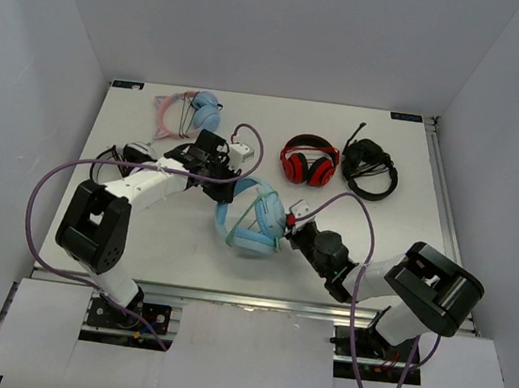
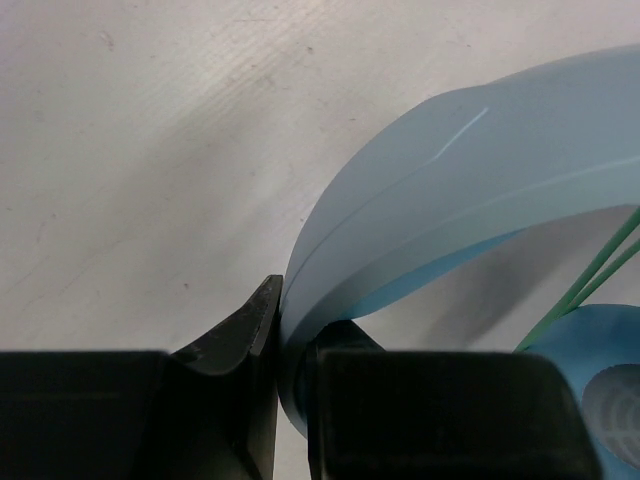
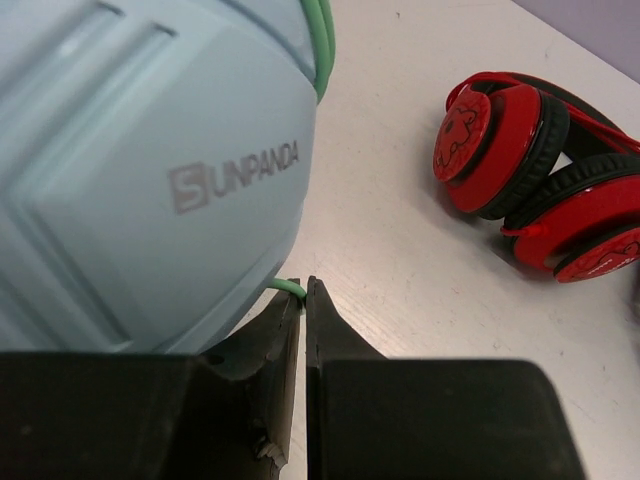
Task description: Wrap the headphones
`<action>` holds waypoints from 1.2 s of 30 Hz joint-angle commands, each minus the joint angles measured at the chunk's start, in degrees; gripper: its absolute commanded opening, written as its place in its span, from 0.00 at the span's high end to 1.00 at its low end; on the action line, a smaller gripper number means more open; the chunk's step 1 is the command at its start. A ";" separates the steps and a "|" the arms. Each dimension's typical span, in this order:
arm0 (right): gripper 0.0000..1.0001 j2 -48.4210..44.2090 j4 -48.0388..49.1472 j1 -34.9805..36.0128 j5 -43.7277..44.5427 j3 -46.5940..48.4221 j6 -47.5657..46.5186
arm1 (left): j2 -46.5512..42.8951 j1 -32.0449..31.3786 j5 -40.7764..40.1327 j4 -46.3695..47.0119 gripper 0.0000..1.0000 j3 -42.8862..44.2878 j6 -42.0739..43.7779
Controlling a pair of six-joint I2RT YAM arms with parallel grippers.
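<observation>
Overhead camera looks down; both close wrist cameras apparently share headphones (image 1: 252, 239).

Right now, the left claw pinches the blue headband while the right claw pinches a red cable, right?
Not quite: the right wrist view shows the cable in the right gripper is green, not red. The left gripper does pinch the blue headband.

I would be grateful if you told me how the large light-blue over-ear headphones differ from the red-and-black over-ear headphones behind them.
The light-blue headphones look larger than the red headphones. The light-blue pair is gripped: the left gripper pinches its wide headband and the right gripper its pale-green cable. The red pair lies free farther back. Both are over-ear pairs with padded cups.
</observation>
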 commanded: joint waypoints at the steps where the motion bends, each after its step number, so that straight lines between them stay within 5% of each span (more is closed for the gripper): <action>1: 0.92 0.36 18.32 -0.21 -2.03 0.81 2.55 | -5.91 -0.66 20.11 -2.58 1.00 1.97 -4.44; 9: 0.92 1.32 25.93 -0.12 -3.36 -1.33 7.70 | -11.72 -0.65 25.31 -1.19 1.00 -2.22 -11.49; 22: 0.92 4.95 32.59 -0.56 -8.21 -2.17 14.55 | -6.26 -0.39 37.45 -2.03 1.00 4.78 -39.48; 31: 0.87 8.00 41.02 -0.73 -9.37 -4.17 17.96 | -7.79 -0.39 28.95 -7.02 1.00 6.61 -41.28; 36: 0.92 8.77 41.11 -0.78 -10.53 -3.86 18.98 | -5.90 -0.21 8.87 -21.51 1.00 15.77 -31.97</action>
